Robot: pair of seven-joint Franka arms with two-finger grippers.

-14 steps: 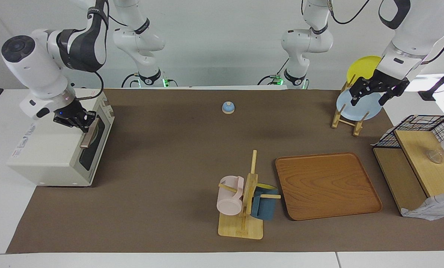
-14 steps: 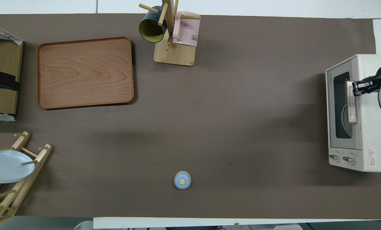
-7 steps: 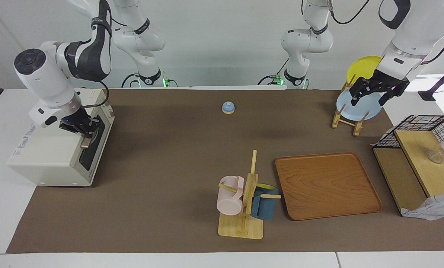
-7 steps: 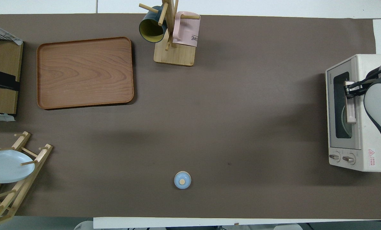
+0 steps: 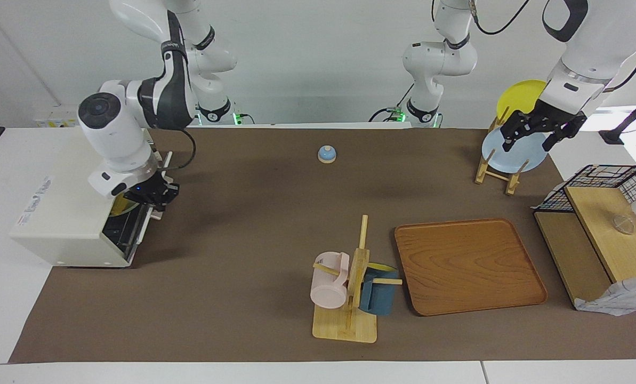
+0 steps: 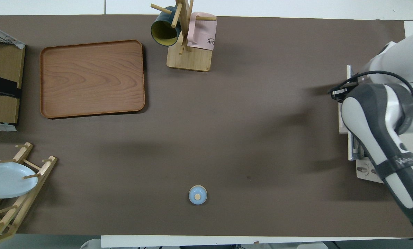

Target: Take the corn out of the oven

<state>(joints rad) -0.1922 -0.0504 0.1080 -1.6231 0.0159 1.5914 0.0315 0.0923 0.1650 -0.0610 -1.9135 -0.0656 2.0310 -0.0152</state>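
The right gripper point(image 5: 155, 198) is at the top edge of the oven point(image 5: 64, 213) door, which hangs partly lowered; the fingers are shut, empty, and hooked at the door's handle, itself hidden under them. In the overhead view the right arm covers most of the oven and only the door's edge point(image 6: 349, 114) shows.

Contents, taken from the right arm's end of the table to the left arm's end:
- Oven: a patch of yellow point(image 5: 121, 206) shows in the opening above the door. Whether this is the corn cannot be told; no kernel surface or tapered shape can be made out.
- Mug stand point(image 5: 349, 298): one pink mug point(image 5: 329, 281) and one dark blue mug point(image 5: 379, 292) hang on its pegs.
- Wooden tray point(image 5: 467, 265): nothing in it.
- Plate rack point(image 5: 496, 165): a pale blue plate point(image 5: 512, 152) and a yellow plate point(image 5: 520, 96) stand in it.
- Wire basket point(image 5: 600, 184): sits on a wooden box at the table's end.

A small blue bell point(image 5: 327, 153) stands alone nearer to the robots than the mug stand.

The left gripper point(image 5: 531, 130) waits over the plate rack, fingers spread, holding nothing.

Change since a second ago: the oven door was shut with the right gripper on its handle; the door is now pulled down and the inside is exposed. The left arm has not moved.
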